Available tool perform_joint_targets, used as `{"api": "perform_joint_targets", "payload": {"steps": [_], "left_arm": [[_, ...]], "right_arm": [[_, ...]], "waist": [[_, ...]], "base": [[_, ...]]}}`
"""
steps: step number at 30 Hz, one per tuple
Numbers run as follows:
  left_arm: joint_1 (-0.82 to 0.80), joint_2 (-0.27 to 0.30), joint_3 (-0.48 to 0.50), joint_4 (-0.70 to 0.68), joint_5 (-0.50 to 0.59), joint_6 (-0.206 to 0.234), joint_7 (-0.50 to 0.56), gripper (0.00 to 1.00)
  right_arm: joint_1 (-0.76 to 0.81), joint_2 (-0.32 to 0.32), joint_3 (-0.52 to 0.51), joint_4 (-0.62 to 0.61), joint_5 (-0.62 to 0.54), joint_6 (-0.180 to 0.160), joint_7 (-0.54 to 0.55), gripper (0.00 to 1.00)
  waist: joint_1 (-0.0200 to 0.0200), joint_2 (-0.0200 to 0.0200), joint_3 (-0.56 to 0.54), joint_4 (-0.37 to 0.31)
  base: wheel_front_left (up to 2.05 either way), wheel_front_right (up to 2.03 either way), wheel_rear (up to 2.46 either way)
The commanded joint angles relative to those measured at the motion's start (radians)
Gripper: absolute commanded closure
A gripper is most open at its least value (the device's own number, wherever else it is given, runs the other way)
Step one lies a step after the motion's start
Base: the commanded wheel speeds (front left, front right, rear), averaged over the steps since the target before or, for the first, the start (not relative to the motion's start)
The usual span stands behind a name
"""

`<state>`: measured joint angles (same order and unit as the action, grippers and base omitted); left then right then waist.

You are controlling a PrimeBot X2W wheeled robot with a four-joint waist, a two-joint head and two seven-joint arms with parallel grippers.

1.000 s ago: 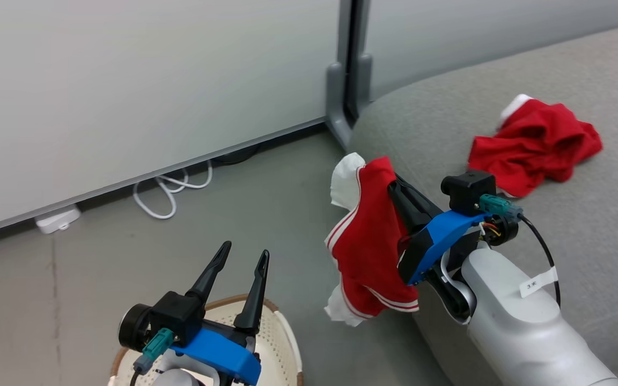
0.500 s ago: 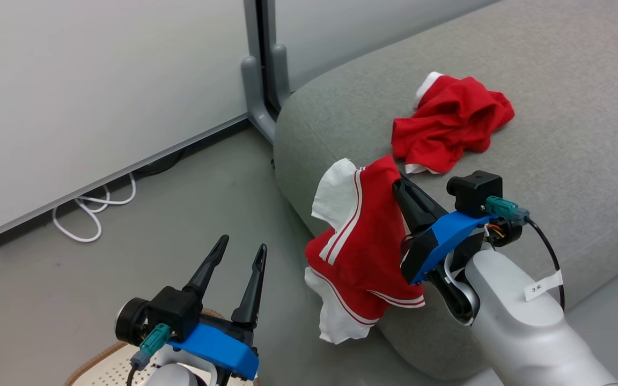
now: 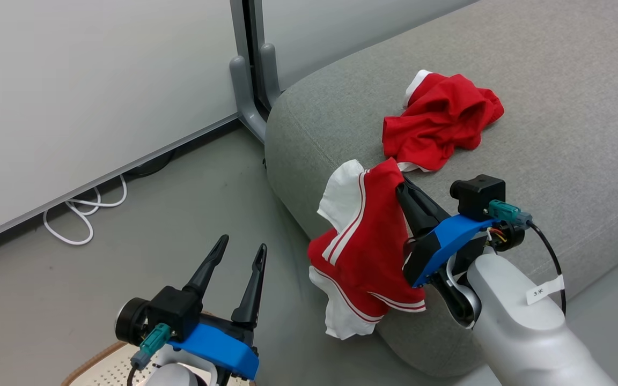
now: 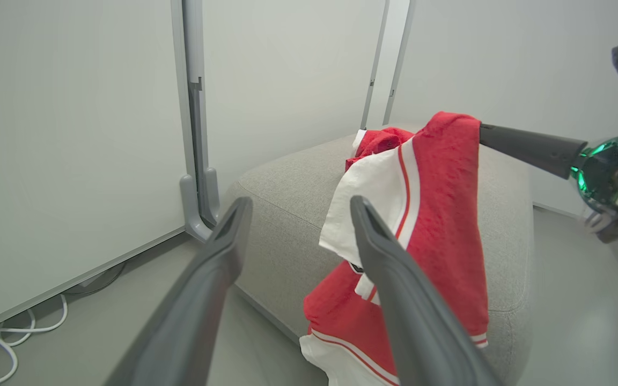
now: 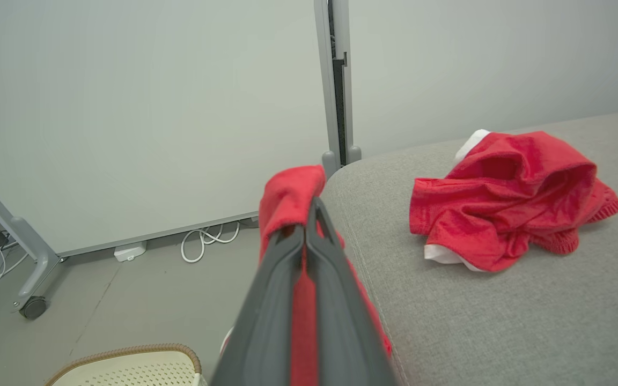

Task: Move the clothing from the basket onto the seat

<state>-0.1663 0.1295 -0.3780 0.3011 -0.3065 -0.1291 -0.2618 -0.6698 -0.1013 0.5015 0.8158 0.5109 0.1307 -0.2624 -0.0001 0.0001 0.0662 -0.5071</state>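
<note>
Pinching one red garment (image 3: 365, 241) in the closed right claw (image 3: 400, 185) over the near left corner of the sofa (image 3: 556, 134), to lay it beside the other garment (image 3: 440, 126) farther on. Holding the left claw (image 3: 243, 244) open, empty, above the basket (image 3: 94, 364).

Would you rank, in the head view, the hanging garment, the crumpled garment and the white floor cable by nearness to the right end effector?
1. Hanging garment: clamped in the right end effector, at the sofa edge.
2. Crumpled garment: on the sofa, beyond.
3. White floor cable: far left, by the wall.
</note>
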Motion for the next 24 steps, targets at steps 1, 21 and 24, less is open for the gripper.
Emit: {"api": "perform_joint_targets", "payload": {"steps": [1, 21, 24], "left_arm": [[0.001, 0.003, 0.003, -0.004, 0.003, -0.003, -0.005, 0.00], [-0.072, 0.058, -0.009, -0.063, 0.035, -0.003, -0.005, 0.00], [-0.104, 0.079, -0.021, -0.082, 0.038, -0.003, -0.005, 0.00]], "right_arm": [[0.006, 0.003, -0.004, -0.004, -0.007, 0.000, -0.004, 1.00], [-0.373, -0.158, -0.208, -0.016, 0.038, 0.000, 0.083, 1.00], [-0.451, -0.219, -0.264, -0.026, 0.014, 0.000, 0.106, 1.00]], "waist": [[0.0001, -0.0001, 0.002, 0.003], [0.0001, -0.0001, 0.161, 0.038], [0.0001, -0.0001, 0.212, 0.055]], "base": [[0.00, 0.00, 0.00], [0.00, 0.00, 0.00], [0.00, 0.00, 0.00]]}}
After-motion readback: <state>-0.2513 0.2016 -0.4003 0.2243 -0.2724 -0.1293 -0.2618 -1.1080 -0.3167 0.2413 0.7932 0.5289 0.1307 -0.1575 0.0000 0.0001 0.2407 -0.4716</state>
